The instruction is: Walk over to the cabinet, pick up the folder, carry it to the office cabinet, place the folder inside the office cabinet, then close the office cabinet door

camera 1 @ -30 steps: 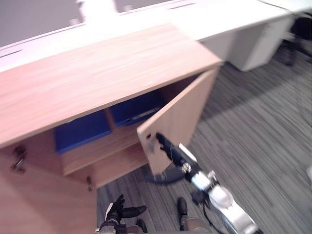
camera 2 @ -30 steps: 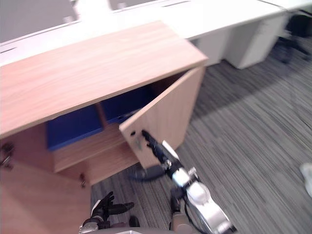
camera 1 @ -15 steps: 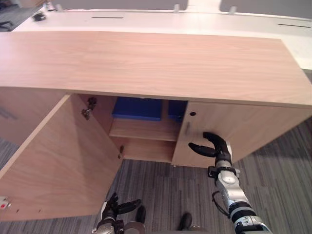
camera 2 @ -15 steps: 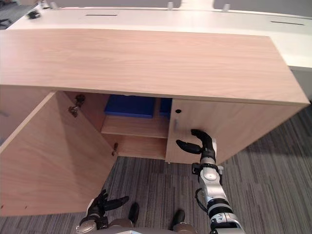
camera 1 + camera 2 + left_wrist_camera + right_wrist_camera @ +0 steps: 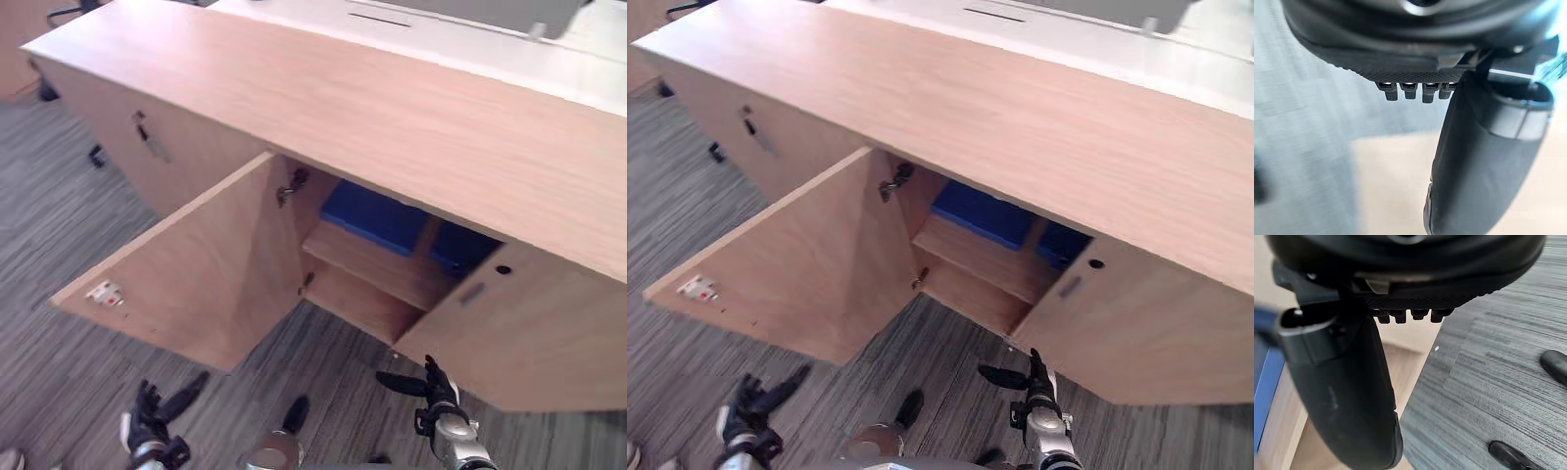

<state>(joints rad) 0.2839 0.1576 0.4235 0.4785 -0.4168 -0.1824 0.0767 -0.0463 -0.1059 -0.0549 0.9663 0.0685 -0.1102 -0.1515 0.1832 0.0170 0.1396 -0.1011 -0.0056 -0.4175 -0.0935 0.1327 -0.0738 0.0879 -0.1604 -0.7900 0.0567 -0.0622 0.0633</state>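
Left eye view, at the office cabinet (image 5: 392,108): you see the left door (image 5: 196,274) swung wide over the carpet (image 5: 59,225), which leaves the shelf (image 5: 377,269) open to the front. The right door (image 5: 529,343) stands shut, or very nearly so, its face in line with the cabinet's front.

2 blue folders (image 5: 377,215) lie flat on that shelf, side by side under the wooden top and set well back from the opening. You cannot tell from here which of the 2 is the one carried. With the folders inside and no hand near them, the placing looks done. The left door would be the job that remains.

Both hands hang low in front of the cabinet and touch nothing. The left hand (image 5: 152,426) sits below the open door's free corner, apart from it, with its fingers spread and relaxed and nothing in them. That position looks handy for a push on the door's outer face. The right hand (image 5: 431,392) hovers over the carpet just before the right door, fingers fanned and thumb out, also empty.
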